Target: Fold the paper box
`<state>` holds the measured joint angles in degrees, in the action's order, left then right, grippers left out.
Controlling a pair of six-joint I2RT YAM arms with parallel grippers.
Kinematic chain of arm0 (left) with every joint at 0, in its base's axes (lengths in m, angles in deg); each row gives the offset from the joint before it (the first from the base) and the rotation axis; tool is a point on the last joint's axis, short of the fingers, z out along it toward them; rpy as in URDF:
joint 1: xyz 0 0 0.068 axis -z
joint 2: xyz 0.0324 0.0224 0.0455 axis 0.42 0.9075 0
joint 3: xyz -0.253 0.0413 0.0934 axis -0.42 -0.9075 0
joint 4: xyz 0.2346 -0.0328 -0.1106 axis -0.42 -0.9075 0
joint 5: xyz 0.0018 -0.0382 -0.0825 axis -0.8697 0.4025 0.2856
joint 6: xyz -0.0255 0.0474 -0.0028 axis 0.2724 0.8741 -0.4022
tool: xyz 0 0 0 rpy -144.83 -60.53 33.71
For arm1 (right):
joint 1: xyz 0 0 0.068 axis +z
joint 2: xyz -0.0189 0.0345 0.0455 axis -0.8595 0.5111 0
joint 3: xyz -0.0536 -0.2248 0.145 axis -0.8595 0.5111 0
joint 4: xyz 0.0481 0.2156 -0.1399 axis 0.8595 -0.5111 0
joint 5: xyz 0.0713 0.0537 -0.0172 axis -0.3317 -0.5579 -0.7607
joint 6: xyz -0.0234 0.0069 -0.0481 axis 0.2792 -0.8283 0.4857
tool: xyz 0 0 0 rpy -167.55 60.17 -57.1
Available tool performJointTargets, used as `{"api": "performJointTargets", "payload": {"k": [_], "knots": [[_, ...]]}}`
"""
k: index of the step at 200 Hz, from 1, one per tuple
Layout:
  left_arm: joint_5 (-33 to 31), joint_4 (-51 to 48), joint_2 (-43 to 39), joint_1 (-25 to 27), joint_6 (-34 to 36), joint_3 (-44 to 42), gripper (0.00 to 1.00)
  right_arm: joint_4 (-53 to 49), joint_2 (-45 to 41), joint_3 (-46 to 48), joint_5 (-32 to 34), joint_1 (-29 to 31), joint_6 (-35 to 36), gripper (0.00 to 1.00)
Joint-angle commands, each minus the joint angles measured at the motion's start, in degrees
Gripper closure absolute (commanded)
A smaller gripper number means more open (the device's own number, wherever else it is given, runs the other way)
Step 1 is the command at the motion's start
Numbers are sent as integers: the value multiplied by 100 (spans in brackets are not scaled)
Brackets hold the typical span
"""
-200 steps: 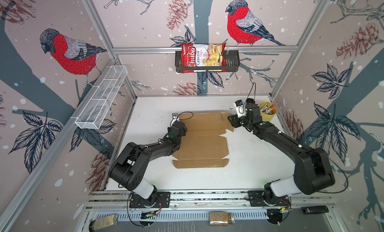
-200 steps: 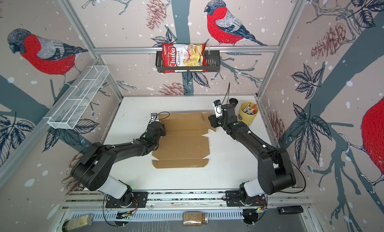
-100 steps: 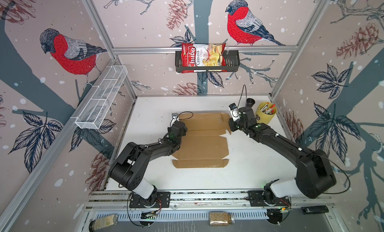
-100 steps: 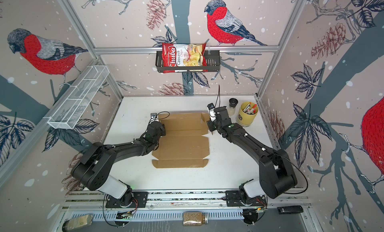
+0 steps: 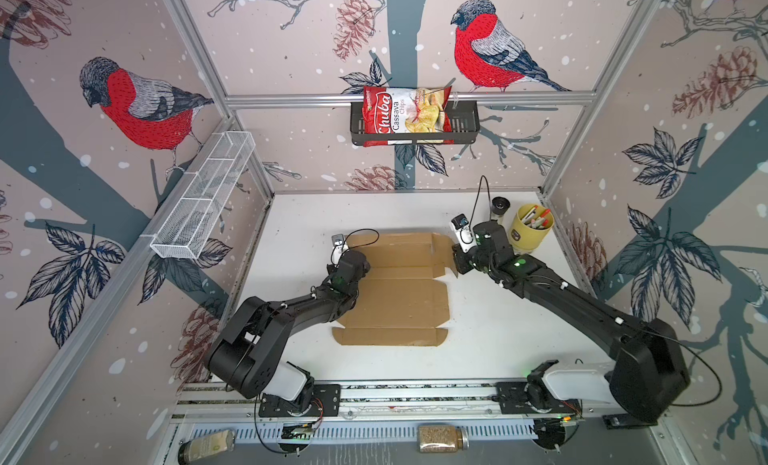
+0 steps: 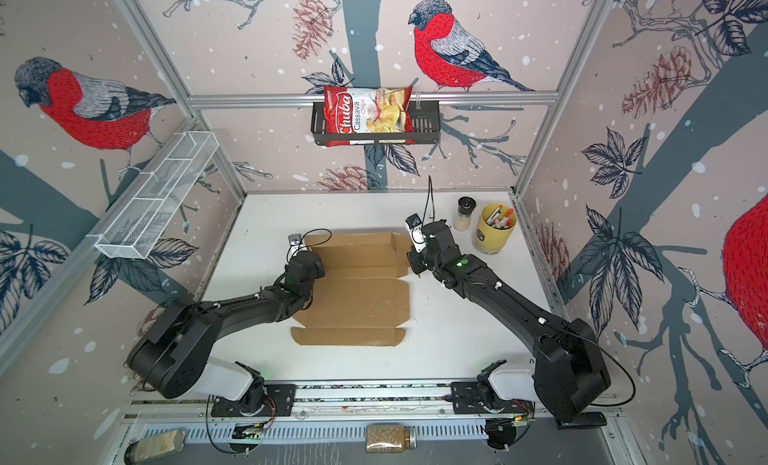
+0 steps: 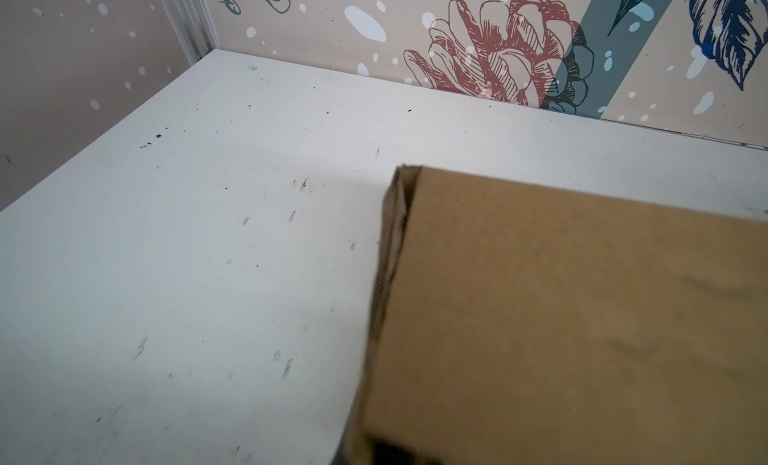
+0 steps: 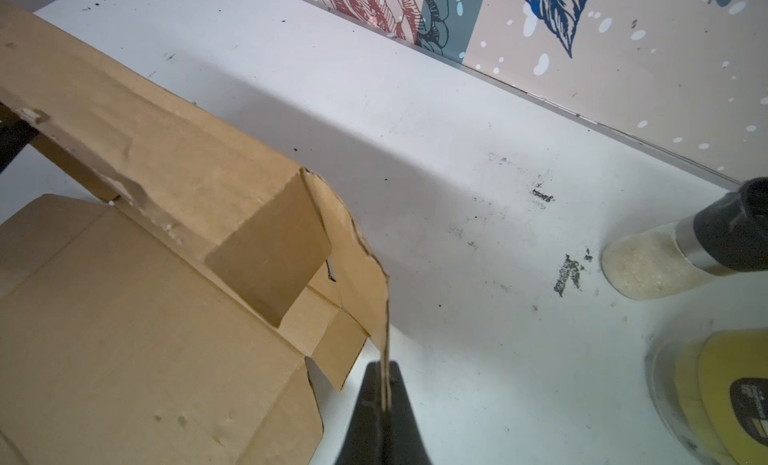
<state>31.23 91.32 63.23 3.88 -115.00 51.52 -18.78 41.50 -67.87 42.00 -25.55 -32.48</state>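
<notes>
Between the right gripper's (image 8: 384,384) closed jaws we note a thin raised flap of the plain brown corrugated cardboard box (image 5: 399,292). The rest is partly folded, with the back wall raised and the front lying open. The left gripper (image 5: 352,257) is shut at the opposite edge, and we cannot tell whether it holds anything. The pinch looks shallow, so the flap may slip or tear if pulled.

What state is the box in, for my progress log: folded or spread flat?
Partly folded: the back wall is raised and the front panels still lie open; the right gripper pinches one raised flap.
</notes>
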Motion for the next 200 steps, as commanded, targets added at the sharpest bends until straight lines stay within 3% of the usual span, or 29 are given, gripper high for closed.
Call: {"api": "performJointTargets", "payload": {"k": [1,33,74,107,135,173,200], "knots": [[-342,-269,-79,-10,-147,-34,100,-116,-129,21,-500,21,-250,95],[-330,-235,-98,-5,-217,-30,100,-52,-85,-19,-882,221,-622,94],[-323,-191,-88,-2,-287,-100,100,109,-35,63,-886,566,-1352,94],[-213,-135,-63,-1,-333,-122,100,624,32,457,-272,871,-2178,92],[-106,-95,-10,-2,-323,-128,100,1369,78,820,-129,1041,-2538,91],[163,-86,60,1,-35,-58,100,1803,232,793,-691,847,-2608,72],[148,-210,153,4,180,43,100,1757,303,735,-1378,343,-2408,59]]}}
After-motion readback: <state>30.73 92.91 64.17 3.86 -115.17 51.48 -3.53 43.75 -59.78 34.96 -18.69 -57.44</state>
